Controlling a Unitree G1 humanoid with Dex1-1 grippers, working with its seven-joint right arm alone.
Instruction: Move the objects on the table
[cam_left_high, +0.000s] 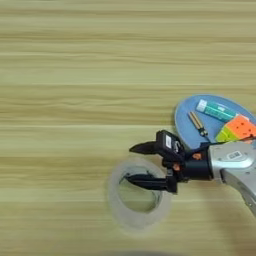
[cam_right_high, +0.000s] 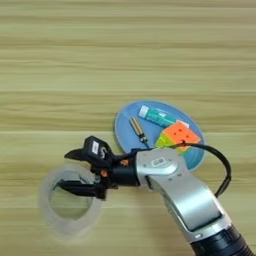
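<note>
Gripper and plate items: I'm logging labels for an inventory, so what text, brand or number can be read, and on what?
None can be read.
White sticker on the gripper: dark marks, too blurred to read.
Plate on the forearm: too small to read.
Green-and-white tube on the blue plate: no legible print.
Cube, tape roll: no text seen.

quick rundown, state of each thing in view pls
tape roll: lying flat on the table, hole up
pincer: open, one finger over the roll's hole, the other outside its rim
puzzle cube: on the blue plate, orange face up
tube: lying on the plate, cap closed
small brown stick: lying flat on the plate
</note>
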